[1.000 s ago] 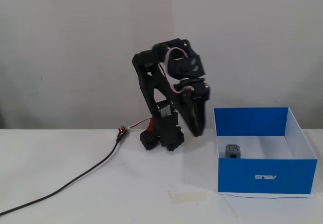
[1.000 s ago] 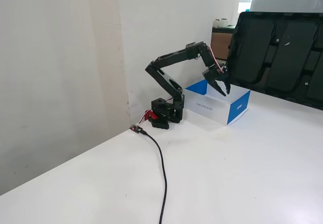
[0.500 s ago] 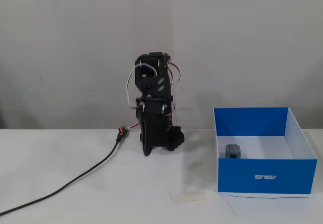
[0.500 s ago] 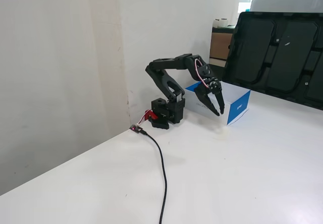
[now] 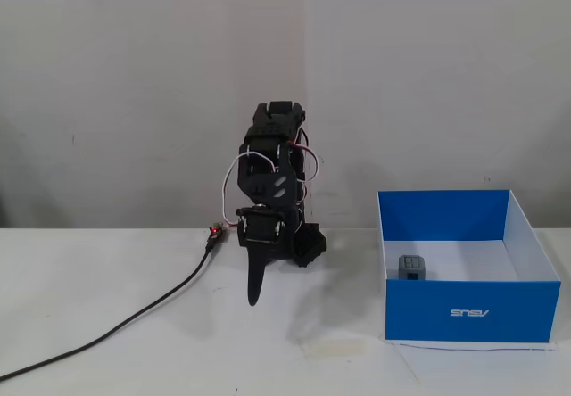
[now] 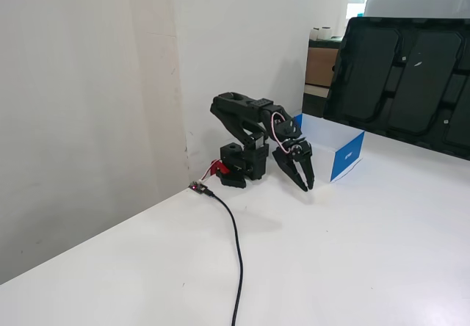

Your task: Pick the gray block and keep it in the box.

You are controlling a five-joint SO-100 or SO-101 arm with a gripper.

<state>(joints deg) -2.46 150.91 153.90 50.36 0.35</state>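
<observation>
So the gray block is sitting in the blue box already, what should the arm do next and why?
Probably just fold back to rest and stop. The gray block lies on the floor of the box, while the pincer hangs empty just above the table, well clear of the box, fingers slightly parted. Nothing seems left to pick.

A matte black arm of blocky printed links is seen in both fixed views. White and red wires are looped along its side. The claw is formed of two tapered black fingers. A red part is fixed beside the black base.
</observation>
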